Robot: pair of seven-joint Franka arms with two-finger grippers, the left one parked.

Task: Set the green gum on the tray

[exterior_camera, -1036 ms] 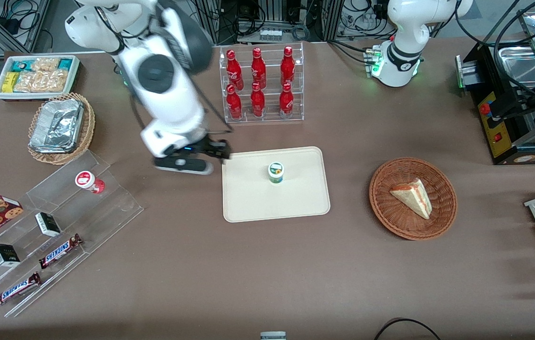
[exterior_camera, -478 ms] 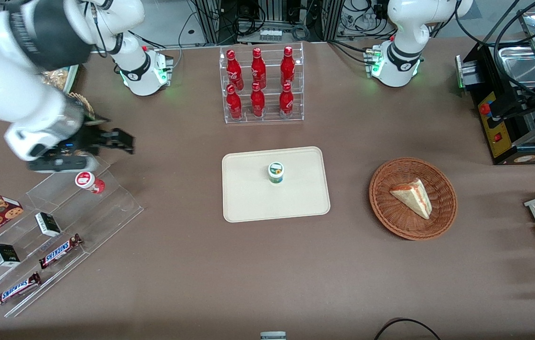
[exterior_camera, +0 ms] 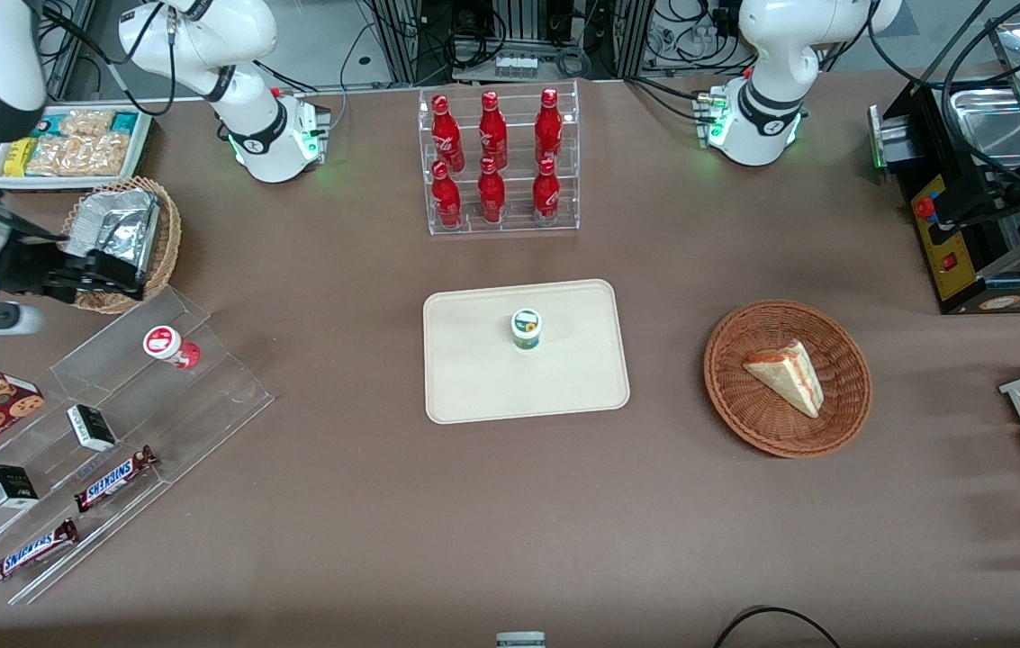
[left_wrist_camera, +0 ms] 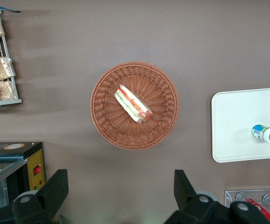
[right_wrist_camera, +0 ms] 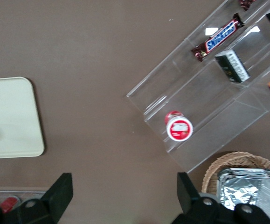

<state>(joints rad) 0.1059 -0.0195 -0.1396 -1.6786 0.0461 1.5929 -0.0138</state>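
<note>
The green gum (exterior_camera: pixel 526 328) stands upright on the beige tray (exterior_camera: pixel 473 382), near its middle, with its white lid up. It also shows in the left wrist view as the green gum (left_wrist_camera: pixel 267 134) on the tray (left_wrist_camera: pixel 237 126). My gripper (exterior_camera: pixel 133 275) hovers far off toward the working arm's end of the table, above the edge of a foil-filled wicker basket (exterior_camera: pixel 113 236). It is open and holds nothing. In the right wrist view the gripper (right_wrist_camera: pixel 124 189) hangs over bare tablecloth, with the tray (right_wrist_camera: pixel 13 116) at the picture's edge.
A red-lidded canister (exterior_camera: pixel 169 345) stands on a clear stepped display (exterior_camera: pixel 203 396) with Snickers bars and small boxes. A rack of red cola bottles (exterior_camera: pixel 496 162) stands farther from the camera than the tray. A wicker basket with a sandwich (exterior_camera: pixel 787 378) lies toward the parked arm's end.
My arm has swung away from the tray's edge toward the working arm's end of the table, ending above the foil basket. The green gum has stayed put on the tray.
</note>
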